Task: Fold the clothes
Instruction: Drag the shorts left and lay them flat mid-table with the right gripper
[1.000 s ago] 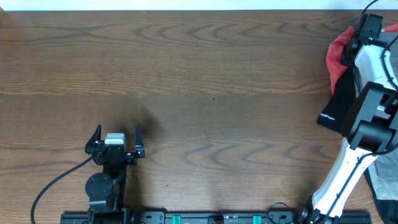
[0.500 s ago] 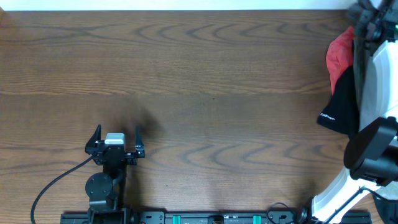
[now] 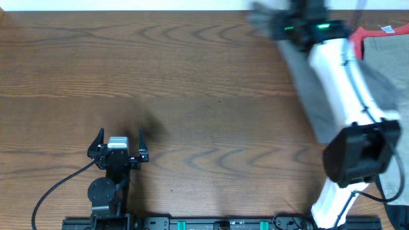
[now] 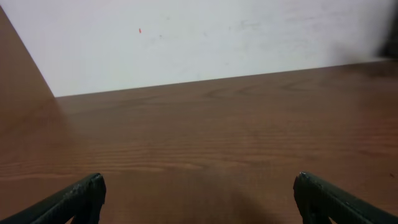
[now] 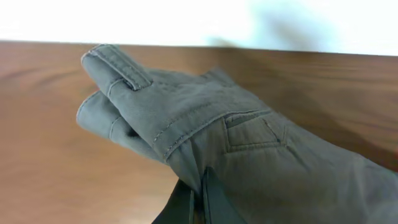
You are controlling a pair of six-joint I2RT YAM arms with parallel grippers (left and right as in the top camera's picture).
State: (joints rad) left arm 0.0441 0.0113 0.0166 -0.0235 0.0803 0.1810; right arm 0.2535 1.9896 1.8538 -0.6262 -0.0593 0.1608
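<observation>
Overhead: 2 arms and several garments; the left pincer [image 3: 120,135] is spread wide at the front of the counter [image 3: 192,76], and the right pincer [image 3: 300,16] is blurred at the far edge, with grey-olive shorts [image 3: 383,70] trailing from it toward the right beside 1 red garment [image 3: 369,33]. Left wrist: only counter between 2 parted fingertips [image 4: 81,196]. Right wrist alone shows the right pincer pinching the raised shorts, the waistband with 1 belt loop [image 5: 121,68] pointing up-left and the long axis running lower-right.

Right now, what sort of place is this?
Probably a lab test bench: a wood-grain table, a robot arm based at its front edge, grey-olive shorts pinched in the right pincer.
</observation>
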